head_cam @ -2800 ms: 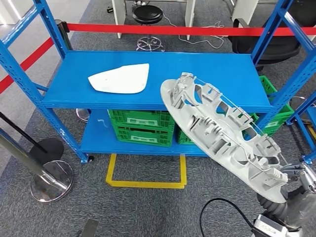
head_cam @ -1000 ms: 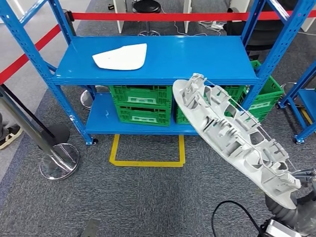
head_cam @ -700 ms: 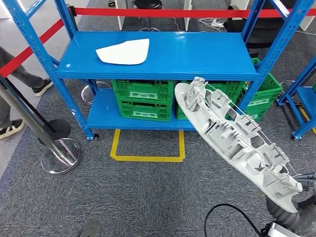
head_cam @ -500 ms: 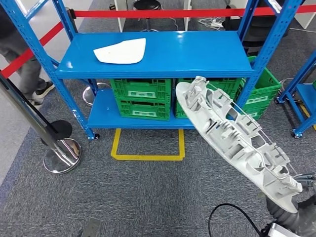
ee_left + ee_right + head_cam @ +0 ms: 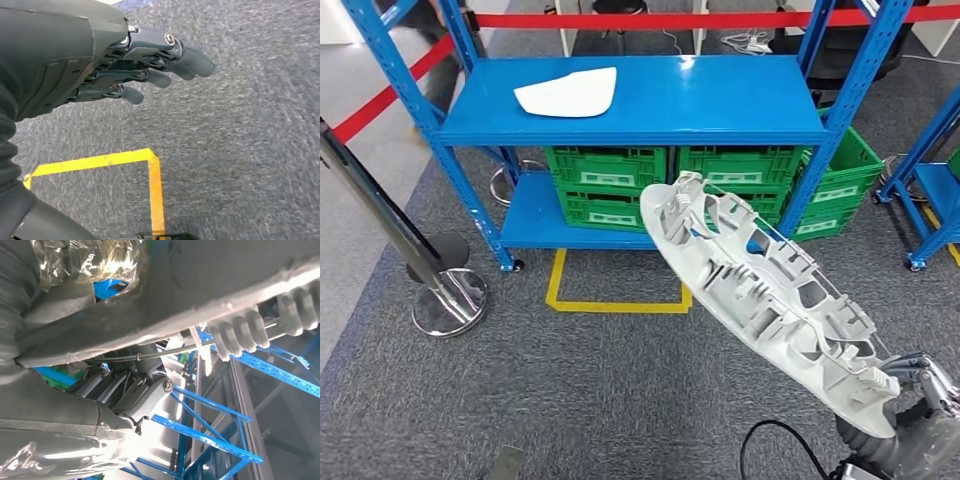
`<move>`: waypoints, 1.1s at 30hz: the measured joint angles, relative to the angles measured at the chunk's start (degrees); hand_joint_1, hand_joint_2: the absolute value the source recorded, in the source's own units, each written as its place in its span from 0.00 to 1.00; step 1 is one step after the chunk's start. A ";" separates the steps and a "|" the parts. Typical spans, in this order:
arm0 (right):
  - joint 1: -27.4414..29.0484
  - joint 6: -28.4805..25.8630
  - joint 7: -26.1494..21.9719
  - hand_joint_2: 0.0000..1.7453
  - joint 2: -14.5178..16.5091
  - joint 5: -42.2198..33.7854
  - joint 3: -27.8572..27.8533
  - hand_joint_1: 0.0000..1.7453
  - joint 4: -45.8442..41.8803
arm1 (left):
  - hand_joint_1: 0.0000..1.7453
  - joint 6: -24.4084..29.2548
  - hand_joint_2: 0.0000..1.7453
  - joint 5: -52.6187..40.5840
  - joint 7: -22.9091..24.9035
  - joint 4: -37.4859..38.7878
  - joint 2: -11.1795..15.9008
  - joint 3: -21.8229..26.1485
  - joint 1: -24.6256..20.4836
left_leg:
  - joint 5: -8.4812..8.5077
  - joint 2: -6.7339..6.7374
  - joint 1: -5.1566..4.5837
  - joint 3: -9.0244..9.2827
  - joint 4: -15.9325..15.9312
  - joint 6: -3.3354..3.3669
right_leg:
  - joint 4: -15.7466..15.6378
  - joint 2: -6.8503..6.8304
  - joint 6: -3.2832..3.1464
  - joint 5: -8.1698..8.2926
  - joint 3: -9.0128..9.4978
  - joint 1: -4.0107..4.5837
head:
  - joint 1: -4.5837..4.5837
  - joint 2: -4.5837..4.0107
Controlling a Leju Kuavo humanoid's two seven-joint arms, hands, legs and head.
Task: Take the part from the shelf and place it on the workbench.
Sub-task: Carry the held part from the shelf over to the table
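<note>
Grey carpet (image 5: 607,390) is spreading under a blue shelf (image 5: 697,100), where a white panel (image 5: 567,92) is lying on the top deck and green crates (image 5: 614,185) are sitting on the lower one. Yellow tape (image 5: 618,300) is marking a square on the floor just in front. The right hand (image 5: 924,385) is gripping the near end of the long grey ribbed part (image 5: 761,300), holding it tilted above the carpet, clear of the shelf. The left hand (image 5: 124,65) is hanging over the carpet, fingers stretched out and holding nothing.
</note>
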 joint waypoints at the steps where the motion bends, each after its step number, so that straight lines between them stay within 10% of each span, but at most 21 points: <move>1: 0.09 0.00 0.00 1.00 0.01 -0.18 0.05 1.00 0.07 | 0.00 0.03 1.00 -0.04 0.02 0.01 -0.01 0.00 0.03 | 0.40 0.09 0.20 -0.14 -0.25 0.17 | 0.60 0.05 0.28 -0.51 -0.46 0.05 | 0.08 0.00; 5: 0.40 0.00 0.00 1.00 0.01 -1.18 0.36 1.00 0.53 | 0.00 0.06 1.00 -0.29 0.43 0.01 0.17 0.00 0.22 | 1.80 0.34 0.50 -1.52 -0.51 0.64 | 13.59 0.17 1.42 -8.17 -6.03 -0.48 | 0.67 0.00; 7: 0.63 0.00 0.00 1.00 0.01 -1.51 0.39 1.00 0.90 | 0.00 0.03 1.00 -0.40 0.66 0.01 0.18 0.00 0.46 | 2.14 0.46 0.49 -2.16 -0.30 0.52 | 17.06 0.15 1.85 -9.16 -6.81 -0.79 | 0.68 0.00; 12: 0.64 0.00 -0.04 1.00 0.02 -1.70 0.58 1.00 1.28 | 0.00 0.02 1.00 -0.44 0.72 0.01 0.23 -0.01 0.58 | 2.08 0.57 0.27 -2.94 0.99 -0.35 | 1.03 -0.43 1.63 -3.48 3.04 -1.18 | 0.69 0.00; 17: 1.06 0.00 -0.28 1.00 0.07 -2.02 0.81 1.00 1.33 | 0.00 0.02 1.00 -0.79 0.79 0.01 0.39 -0.03 0.64 | 0.71 0.47 0.30 -4.25 3.13 -1.95 | 0.18 -0.18 -0.11 -2.95 3.04 -1.32 | 0.49 0.00; 22: 1.65 0.00 -1.05 1.00 0.24 -2.43 0.81 1.00 1.31 | 0.00 0.02 1.00 -1.65 0.94 0.01 0.62 -0.14 0.91 | -6.38 0.18 1.01 -10.46 17.98 -2.98 | 0.29 0.17 -0.83 -2.43 2.15 -1.28 | 0.15 0.00; 27: 1.92 -0.01 -1.10 1.00 0.36 -2.48 0.81 1.00 1.28 | 0.00 0.00 1.00 -1.82 1.03 0.01 0.91 -0.22 1.00 | 0.96 -0.96 1.01 -3.20 3.68 -1.86 | 0.60 0.95 -0.31 -2.12 1.75 -1.10 | 0.18 0.00; 33: 2.23 -0.01 -1.17 1.00 0.42 -2.51 0.82 1.00 1.05 | 0.00 -0.01 1.00 -1.89 1.01 0.01 1.01 -0.28 1.02 | 1.76 -0.68 1.16 -2.99 1.05 -0.38 | 4.10 0.94 1.50 -4.17 -0.83 -1.20 | 0.45 0.00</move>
